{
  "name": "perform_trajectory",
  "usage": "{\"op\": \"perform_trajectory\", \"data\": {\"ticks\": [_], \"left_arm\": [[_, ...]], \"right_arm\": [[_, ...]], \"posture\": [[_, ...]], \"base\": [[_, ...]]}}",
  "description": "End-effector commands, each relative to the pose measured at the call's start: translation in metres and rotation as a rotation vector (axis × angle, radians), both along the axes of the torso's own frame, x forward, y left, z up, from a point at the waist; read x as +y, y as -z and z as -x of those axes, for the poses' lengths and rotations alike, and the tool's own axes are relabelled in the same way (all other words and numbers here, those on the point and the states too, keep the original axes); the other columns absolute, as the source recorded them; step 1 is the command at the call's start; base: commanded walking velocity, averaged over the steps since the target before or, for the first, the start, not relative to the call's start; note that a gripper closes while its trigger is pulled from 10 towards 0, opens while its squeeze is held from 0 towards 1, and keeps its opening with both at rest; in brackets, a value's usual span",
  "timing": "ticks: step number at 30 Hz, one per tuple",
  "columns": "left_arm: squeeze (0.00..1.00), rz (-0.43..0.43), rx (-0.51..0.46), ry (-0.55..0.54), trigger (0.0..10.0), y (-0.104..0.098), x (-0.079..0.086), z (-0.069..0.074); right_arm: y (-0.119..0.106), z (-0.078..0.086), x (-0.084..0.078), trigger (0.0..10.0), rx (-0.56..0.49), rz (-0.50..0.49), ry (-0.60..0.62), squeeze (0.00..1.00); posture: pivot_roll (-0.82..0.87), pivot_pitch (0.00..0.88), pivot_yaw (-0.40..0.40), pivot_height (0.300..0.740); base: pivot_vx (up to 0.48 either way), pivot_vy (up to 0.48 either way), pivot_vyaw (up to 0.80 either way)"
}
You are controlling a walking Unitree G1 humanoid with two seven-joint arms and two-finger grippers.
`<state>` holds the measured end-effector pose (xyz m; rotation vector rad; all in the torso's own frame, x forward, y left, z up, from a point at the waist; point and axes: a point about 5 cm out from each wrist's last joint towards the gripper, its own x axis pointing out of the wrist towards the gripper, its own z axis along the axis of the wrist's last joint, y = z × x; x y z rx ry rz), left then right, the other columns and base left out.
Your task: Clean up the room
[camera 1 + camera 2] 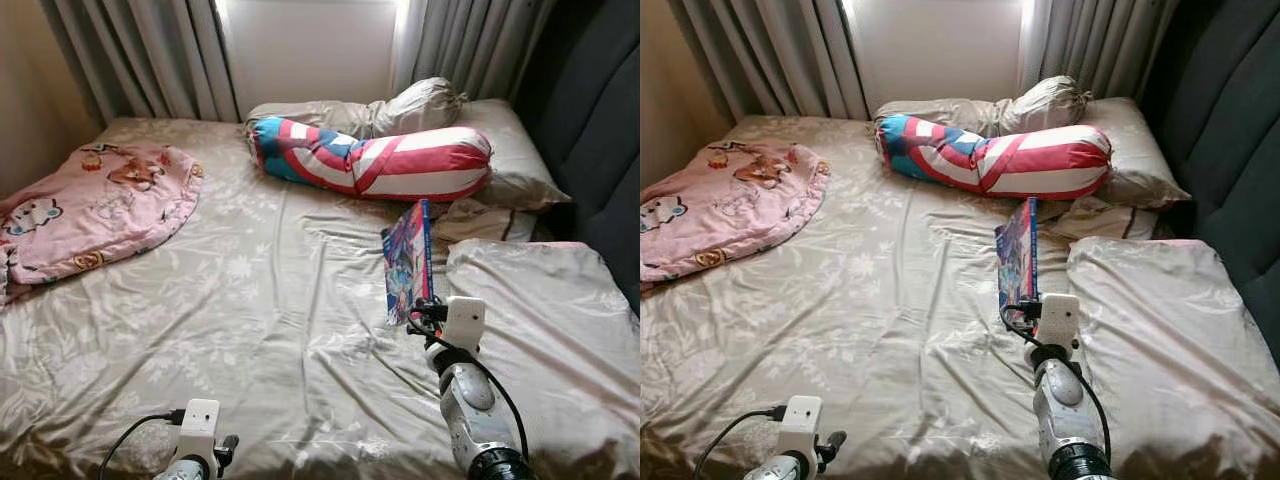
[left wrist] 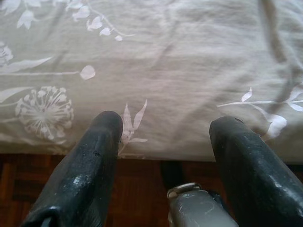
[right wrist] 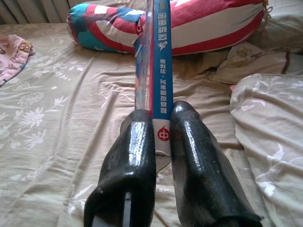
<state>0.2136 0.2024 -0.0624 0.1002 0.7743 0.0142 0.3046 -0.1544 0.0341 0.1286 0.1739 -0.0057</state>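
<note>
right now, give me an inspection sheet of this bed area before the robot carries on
surface: bed under a rumpled beige floral sheet
job's things: book standing on edge above the sheet, spine towards the right wrist camera
clutter: pink cartoon blanket bunched at the bed's left edge; striped bolster along the far side; beige pillows behind it; folded beige duvet on the right
grippers: right gripper clamps the book's lower end, jaws on either side of the spine; left gripper hangs at the bed's near edge, jaws apart, holding nothing
cables: black cable looping from the left wrist; another along the right forearm
surroundings: grey curtains, bright window, dark upholstered headboard on the right
</note>
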Motion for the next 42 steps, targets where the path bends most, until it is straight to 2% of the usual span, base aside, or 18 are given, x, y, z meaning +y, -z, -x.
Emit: {"op": "perform_trajectory", "data": {"ticks": [1,7,14,17,18,21,26,34,42], "left_arm": [[0.00,-0.006,0.013,-0.010,10.0,0.003,0.002,0.006],[0.00,-0.007,-0.039,-0.021,10.0,-0.002,0.002,-0.001],[0.00,0.018,-0.156,-0.063,10.0,-0.019,0.006,-0.024],[0.00,0.051,-0.235,-0.070,10.0,-0.030,0.006,-0.035],[0.00,0.051,-0.235,-0.070,10.0,-0.030,0.006,-0.035],[0.00,0.076,-0.340,-0.038,10.0,-0.043,0.005,-0.046],[0.00,0.122,-0.449,-0.054,10.0,-0.058,0.004,-0.057],[0.00,0.118,-0.580,0.038,10.0,-0.077,-0.015,-0.070],[0.00,0.128,-0.626,0.057,10.0,-0.086,-0.019,-0.075]], "right_arm": [[-0.007,-0.005,-0.004,10.0,-0.024,0.019,0.029,0.00],[-0.005,-0.005,-0.005,10.0,-0.001,0.026,0.036,0.00],[-0.004,-0.003,-0.003,10.0,-0.009,0.018,0.034,0.00],[-0.005,-0.002,-0.006,10.0,-0.028,-0.014,0.054,0.00],[-0.005,-0.002,-0.006,10.0,-0.028,-0.014,0.054,0.00],[-0.005,-0.002,-0.006,10.0,-0.026,-0.002,0.052,0.00],[-0.003,-0.002,-0.002,10.0,0.005,0.008,0.041,0.00],[-0.004,-0.001,-0.004,10.0,-0.018,0.009,0.043,0.00],[-0.002,-0.001,-0.001,10.0,-0.005,-0.005,0.026,0.00]], "posture": [[-0.06,0.007,-0.026,0.740],[-0.06,0.007,-0.025,0.711],[-0.06,0.009,-0.021,0.666],[-0.06,0.011,-0.021,0.666],[-0.06,0.011,-0.021,0.666],[-0.05,0.004,-0.021,0.666],[-0.05,0.000,-0.020,0.666],[-0.06,0.000,-0.017,0.651],[-0.06,0.000,-0.017,0.651]], "base": [[0.000,0.000,0.00],[0.000,0.000,0.00],[0.000,0.000,0.00],[0.000,0.000,0.00],[0.000,0.000,0.00],[0.000,0.000,0.00],[0.000,0.000,0.00],[0.000,0.000,0.00],[0.000,0.000,0.00]]}}
